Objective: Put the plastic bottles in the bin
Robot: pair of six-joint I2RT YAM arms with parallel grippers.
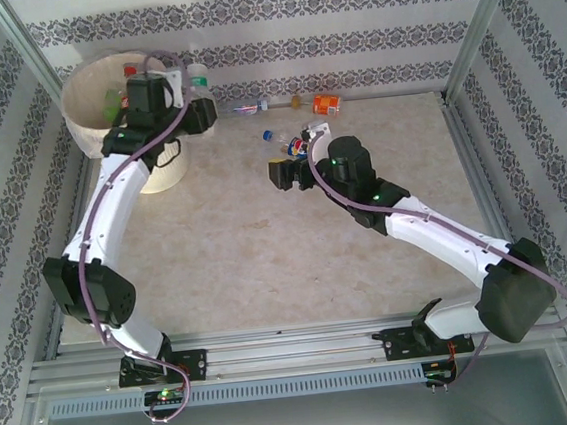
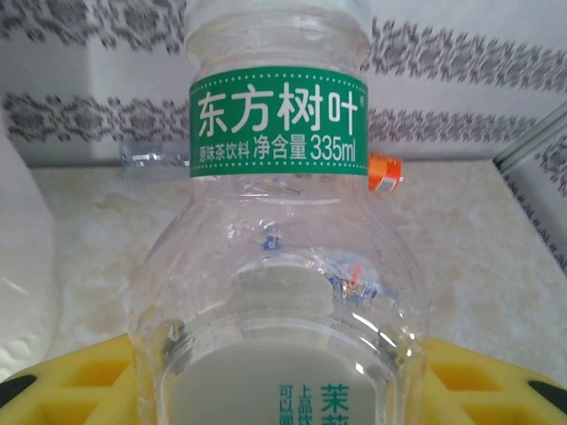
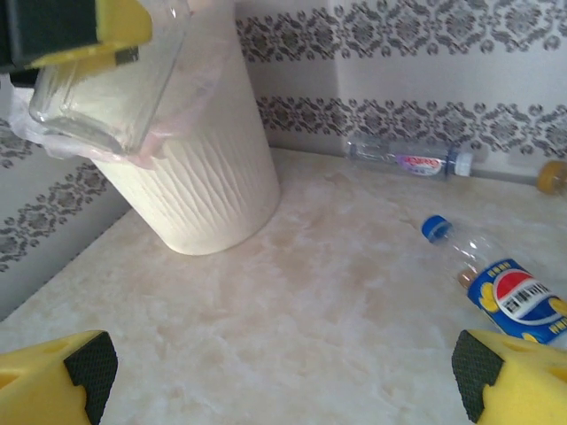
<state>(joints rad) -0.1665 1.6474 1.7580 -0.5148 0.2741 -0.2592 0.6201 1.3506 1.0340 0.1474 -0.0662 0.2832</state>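
Just beside the bin (image 1: 72, 102) rim, pinching a green-labelled bottle (image 2: 279, 266) in the left jaws; holding the right jaws spread above the table (image 3: 292, 292), near a Pepsi bottle (image 3: 518, 301). Risks dropping it outside if released short of the opening, or knocking the rim.

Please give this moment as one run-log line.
left gripper: shut on clear plastic bottle with green label | place: beside round cream-white bin, not in | right gripper: open, empty | clear blue-label bottle: lying on table
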